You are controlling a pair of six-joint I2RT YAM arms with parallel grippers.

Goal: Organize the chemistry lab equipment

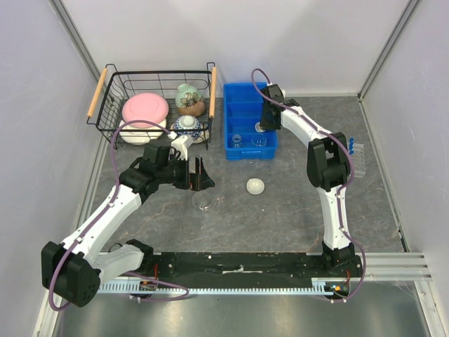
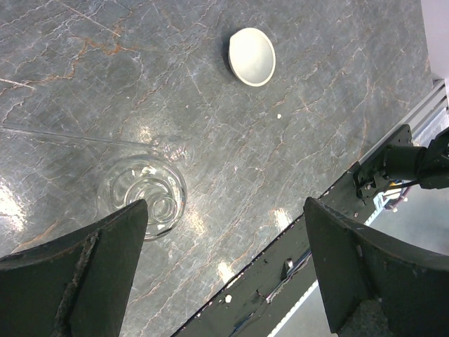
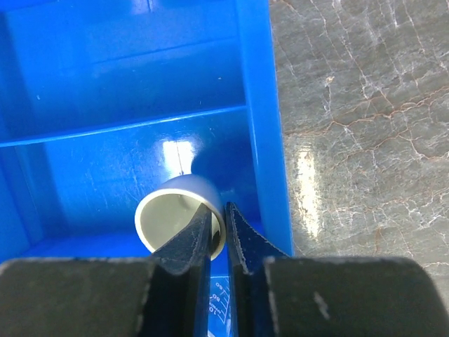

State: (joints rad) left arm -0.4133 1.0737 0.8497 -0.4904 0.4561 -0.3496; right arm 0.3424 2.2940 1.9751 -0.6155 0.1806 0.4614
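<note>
The left gripper [image 1: 200,175] is held with fingers wide apart over a glass flask [image 2: 144,195] on the table [image 1: 295,210]. A white bowl [image 1: 255,186] is set farther right. Inside the blue tray [image 1: 228,119], a second bowl [image 3: 175,214] is pinched at its rim by the right gripper [image 3: 219,217].

Mid-table: bare slab lay open between flask [image 1: 204,201] and loose dish [image 1: 255,186].
Left gripper [image 2: 224,209]: jaws spread wide, flask just beside one finger.
Blue tray [image 3: 256,105]: side wall crowded right gripper [image 3: 219,235], pinching held dish [image 3: 165,214].
Far left: wire basket [image 1: 158,72] blocked passage.
Right: tube rack [image 1: 359,160] beside right arm.
</note>
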